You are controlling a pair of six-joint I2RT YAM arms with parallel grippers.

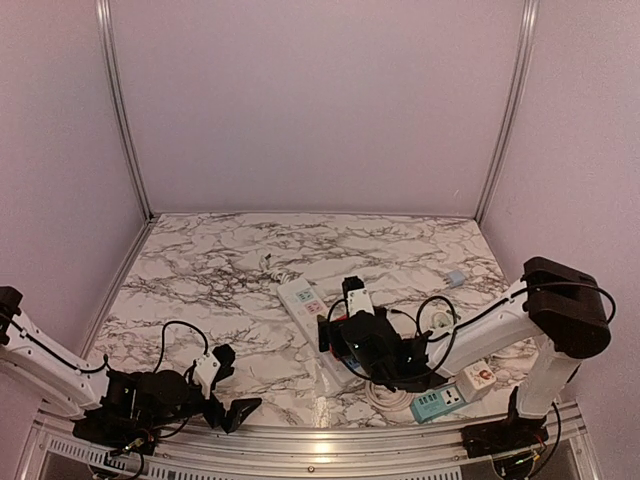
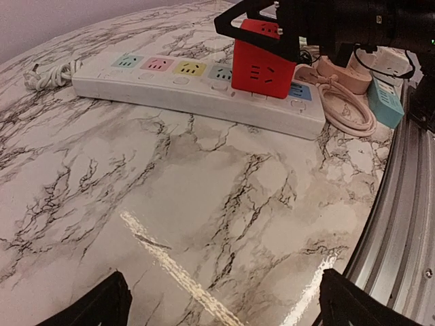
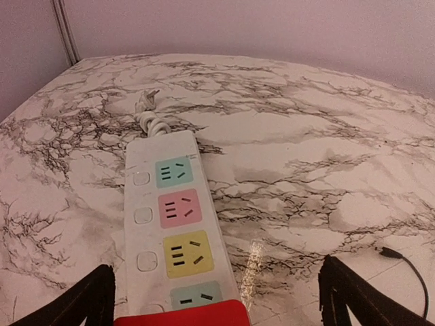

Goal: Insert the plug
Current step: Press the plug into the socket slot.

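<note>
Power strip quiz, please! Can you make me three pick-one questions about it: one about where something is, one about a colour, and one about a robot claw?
1. Where is the red cube?
A. on the strip
B. on the bare table
C. in the left gripper

2. What colour is the socket between the teal socket and the yellow socket?
A. green
B. pink
C. black

3. How is the left gripper?
A. shut on the cube
B. shut on a cord
C. open and empty

Answers:
1. A, the left wrist view shows the cube sitting on top of the strip.
2. B, the pink socket lies between them.
3. C, its fingers stand wide apart with only table between them.
</note>
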